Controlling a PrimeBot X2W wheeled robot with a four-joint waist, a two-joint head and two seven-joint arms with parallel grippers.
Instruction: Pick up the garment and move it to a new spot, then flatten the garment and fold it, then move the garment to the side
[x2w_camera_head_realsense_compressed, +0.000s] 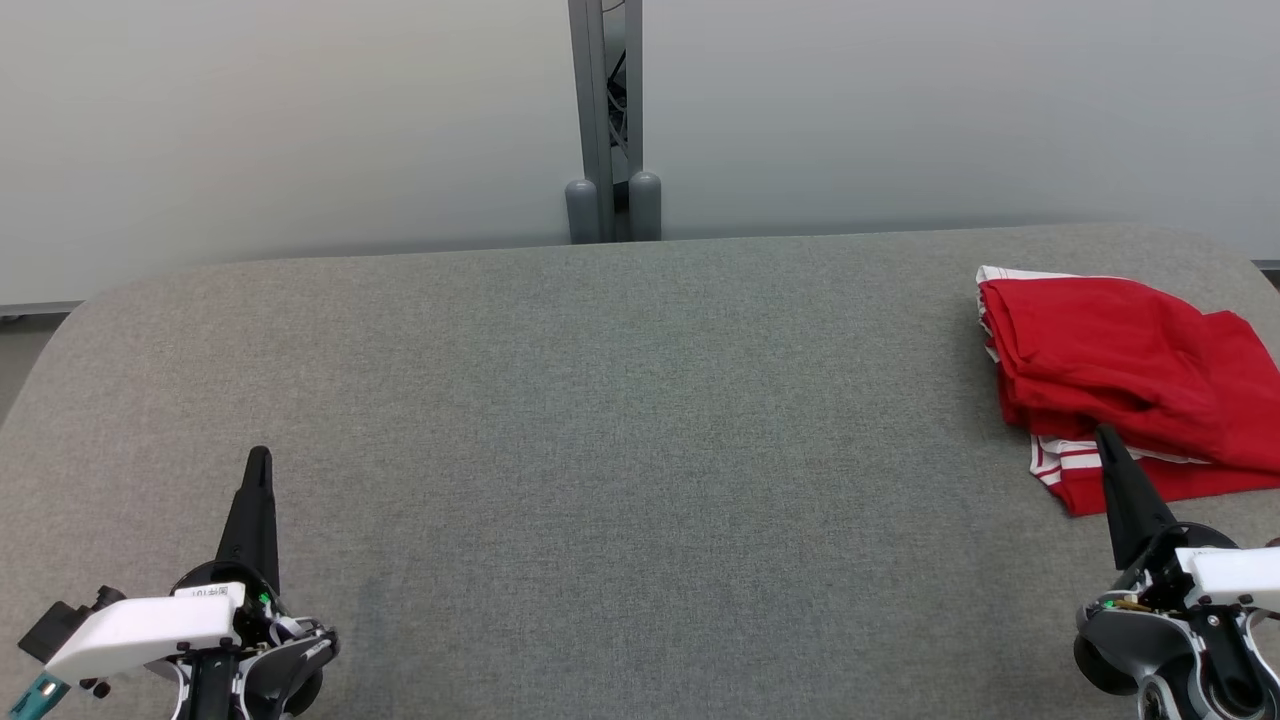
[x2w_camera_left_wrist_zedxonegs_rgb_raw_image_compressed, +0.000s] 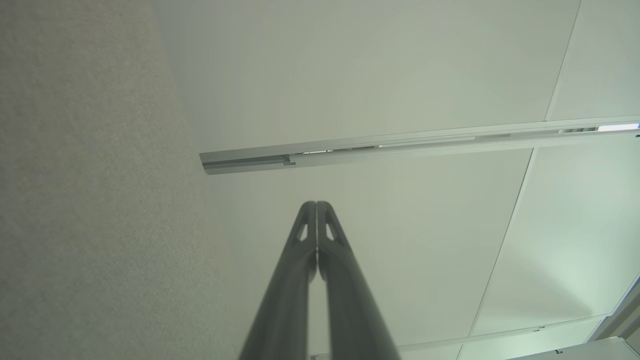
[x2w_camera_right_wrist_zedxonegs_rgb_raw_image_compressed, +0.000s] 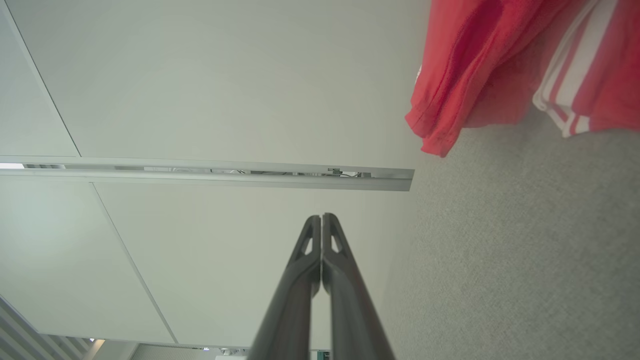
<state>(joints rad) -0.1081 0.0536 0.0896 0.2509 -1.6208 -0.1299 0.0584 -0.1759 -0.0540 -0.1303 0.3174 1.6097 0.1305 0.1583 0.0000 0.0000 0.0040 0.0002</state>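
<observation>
A red garment (x2w_camera_head_realsense_compressed: 1120, 370) with white stripes lies folded in a rough stack at the far right of the grey table (x2w_camera_head_realsense_compressed: 620, 400). Its red edge and striped part (x2w_camera_right_wrist_zedxonegs_rgb_raw_image_compressed: 500, 65) hang into the top right of the right wrist view. My right gripper (x2w_camera_head_realsense_compressed: 1105, 432) is at the lower right, shut and empty, its tips just in front of the garment's striped near edge. In the right wrist view its fingers (x2w_camera_right_wrist_zedxonegs_rgb_raw_image_compressed: 321, 217) are pressed together. My left gripper (x2w_camera_head_realsense_compressed: 259, 455) rests at the lower left, shut with nothing in it, fingers (x2w_camera_left_wrist_zedxonegs_rgb_raw_image_compressed: 316, 204) together.
A grey post (x2w_camera_head_realsense_compressed: 606, 120) stands against the pale wall behind the table's far edge. The table's corners are rounded. Bare grey fabric stretches between the two grippers.
</observation>
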